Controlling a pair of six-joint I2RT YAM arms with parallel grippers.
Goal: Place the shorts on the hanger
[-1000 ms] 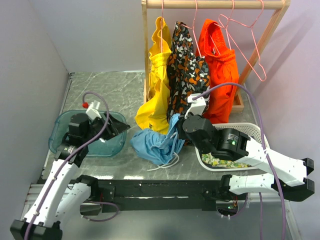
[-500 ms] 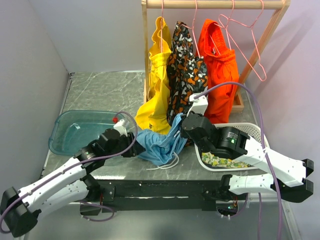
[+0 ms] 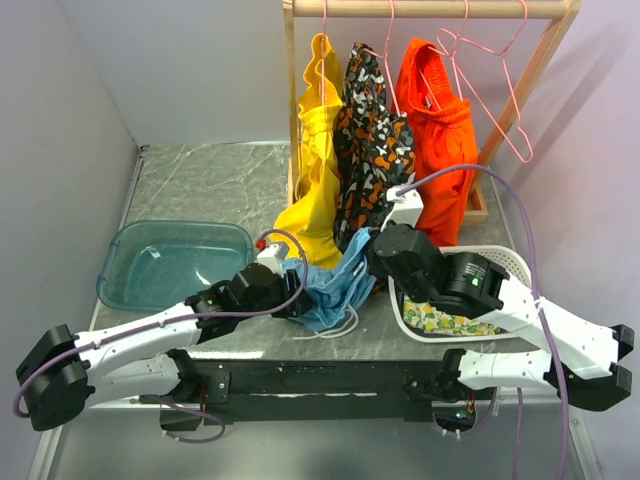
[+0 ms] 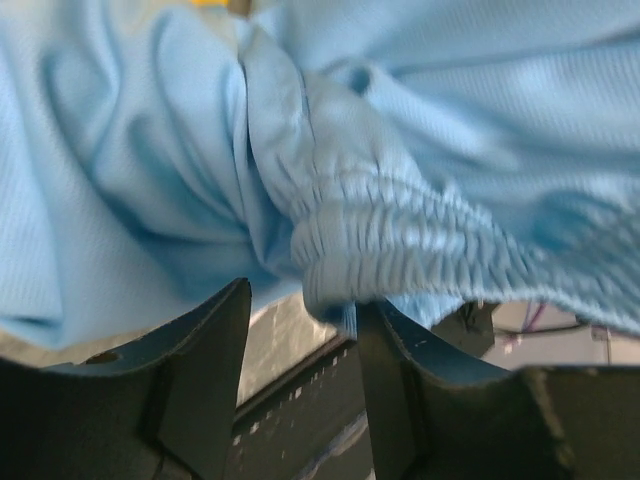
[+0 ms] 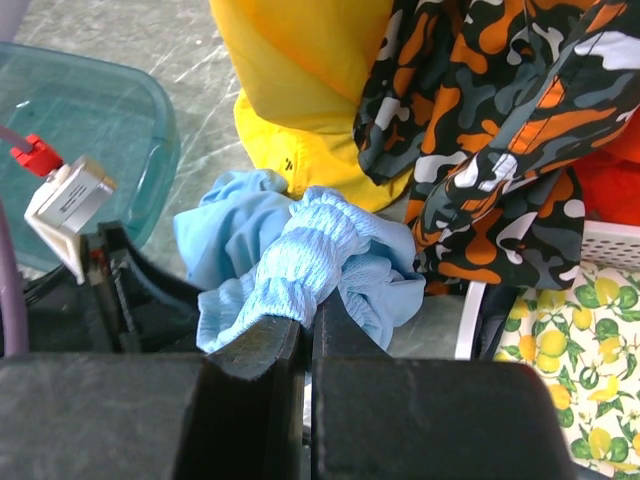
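Only the wrist views tell us: our right gripper (image 5: 305, 338) pinches the shorts (image 5: 300, 250), and our left gripper (image 4: 302, 303) is spread apart at them.

The left arm (image 3: 140, 335) lay stretched low over the near edge of the tabletop (image 3: 200, 190), reaching rightward from its base at the lower left, with the wrist close to level. The left claw (image 3: 298, 302) stood open, its two dark fingers (image 4: 205, 370) well apart and their tips right under the shorts (image 4: 400, 230) without gripping them. The right arm (image 3: 470, 285) was folded, the forearm running leftward from the lower right and the wrist raised above the tabletop. The right claw (image 5: 305, 335) was clamped tight on the gathered waistband, its fingers nearly meeting.
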